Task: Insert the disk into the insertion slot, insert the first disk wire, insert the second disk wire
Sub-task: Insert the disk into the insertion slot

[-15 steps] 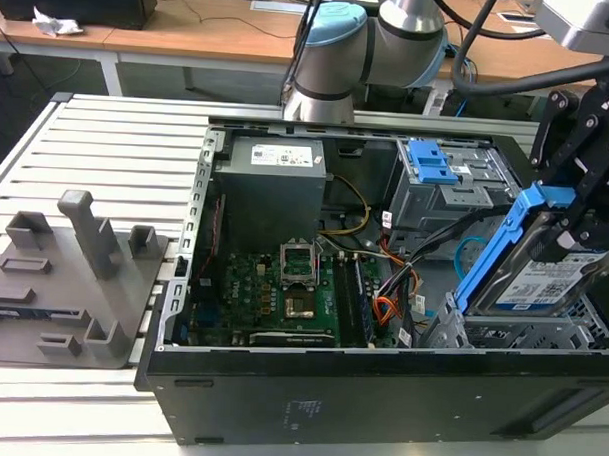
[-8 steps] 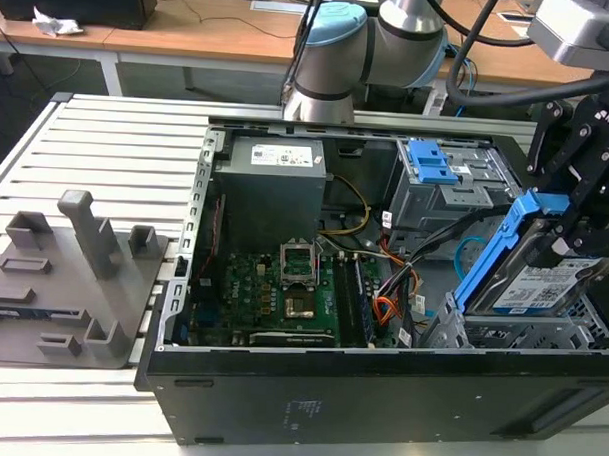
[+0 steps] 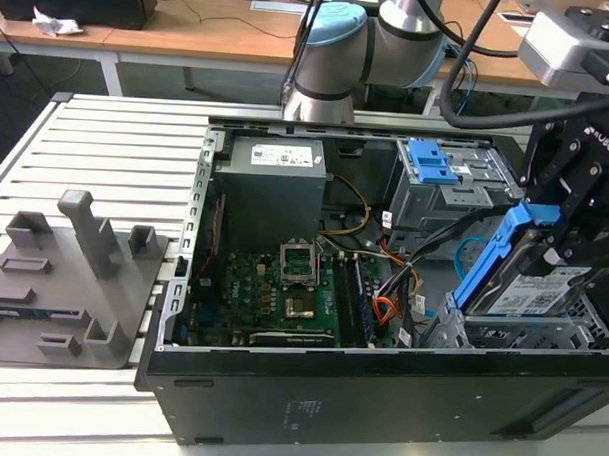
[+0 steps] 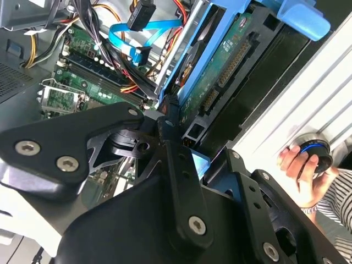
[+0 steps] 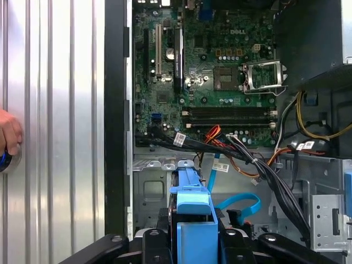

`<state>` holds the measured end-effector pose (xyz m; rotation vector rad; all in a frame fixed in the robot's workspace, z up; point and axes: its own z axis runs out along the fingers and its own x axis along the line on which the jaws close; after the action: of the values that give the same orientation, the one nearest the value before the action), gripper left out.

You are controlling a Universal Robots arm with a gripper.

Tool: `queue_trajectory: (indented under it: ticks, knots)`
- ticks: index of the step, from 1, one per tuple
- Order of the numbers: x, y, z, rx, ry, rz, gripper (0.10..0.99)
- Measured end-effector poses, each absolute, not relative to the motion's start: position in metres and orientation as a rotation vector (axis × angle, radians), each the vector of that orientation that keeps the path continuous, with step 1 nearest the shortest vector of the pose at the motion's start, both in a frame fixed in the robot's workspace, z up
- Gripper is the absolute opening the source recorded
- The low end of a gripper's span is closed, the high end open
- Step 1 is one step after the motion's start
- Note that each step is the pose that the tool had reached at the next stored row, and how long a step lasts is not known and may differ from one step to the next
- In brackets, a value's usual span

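The disk (image 3: 535, 292), silver with a white-and-blue label in a bright blue carrier, hangs tilted over the case's corner at the exterior view's right. My gripper (image 3: 551, 229) is shut on the carrier's upper end; in the first wrist view the carrier (image 5: 192, 215) sits between the fingers (image 5: 152, 240). The disk's green circuit side (image 4: 221, 61) faces the second wrist camera. Its lower edge is at the mouth of the insertion slot (image 3: 501, 335), a grey perforated cage (image 5: 149, 190). The second disk wire (image 3: 468, 248), a light-blue loop (image 5: 242, 202) (image 4: 127, 32), lies loose beside the slot. Which dark wire is the first disk wire I cannot tell.
A taller grey cage with a blue latch (image 3: 434, 162) stands behind the slot. A black and orange wire bundle (image 5: 258, 165) crosses near the motherboard (image 3: 282, 287). A grey fixture plate (image 3: 73, 280) lies on the slatted table. A person's hand (image 4: 300, 162) rests on a round knob by the case.
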<state>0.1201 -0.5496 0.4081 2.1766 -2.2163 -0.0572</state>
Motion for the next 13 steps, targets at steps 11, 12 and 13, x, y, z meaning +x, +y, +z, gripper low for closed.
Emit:
queue_trajectory:
  ticks: [11,12,13]
  knots:
    - [0.12,-0.55,0.397,2.177,-2.216,-0.058,0.365]
    - [0.12,-0.55,0.395,2.177,-2.216,-0.058,0.365]
    - [0.12,-0.55,0.393,2.177,-2.216,-0.058,0.365]
